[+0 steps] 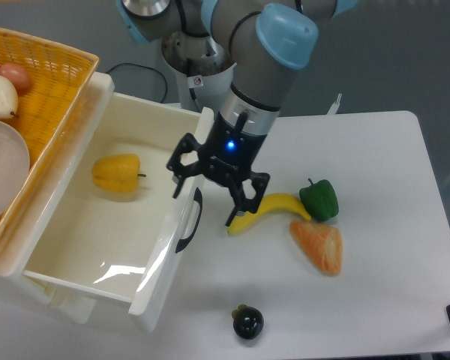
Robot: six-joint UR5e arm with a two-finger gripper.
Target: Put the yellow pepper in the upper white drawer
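**Holdings at the worktop, left to right: pepper in drawer, my jaws empty**

1. Woven basket (56, 75), far left corner, overhanging the drawer's left wall. Holds pale and reddish produce and a clear dish; not mine to touch.

2. Upper white drawer (75, 247), pulled open at the left edge of the worktop, front panel with black handle (189, 221) facing right. Walls look deep and glossy; the floor is mostly bare.

3. Yellow pepper (117, 174), lying on its side on the drawer floor, towards the back-left, stem pointing right. I judge it light, firm-walled but hollow, with waxy skin that could slip under a hard squeeze. Best hold would be across the lobed body, not the stem. There is open floor on all sides of it, more so towards the front.

4. My gripper (210, 196), above the drawer's front panel, jaws apart and holding nothing. The panel and handle sit just below my fingers: little margin there, so I would rise before swinging anywhere.

5. Banana (274, 208), just right of my fingers; green pepper (320, 199) touching its far end; an orange wedge-shaped item (319, 246) below them.

6. Small dark round fruit (248, 322) near the front edge. The right side of the worktop (390, 187) beyond is open room.
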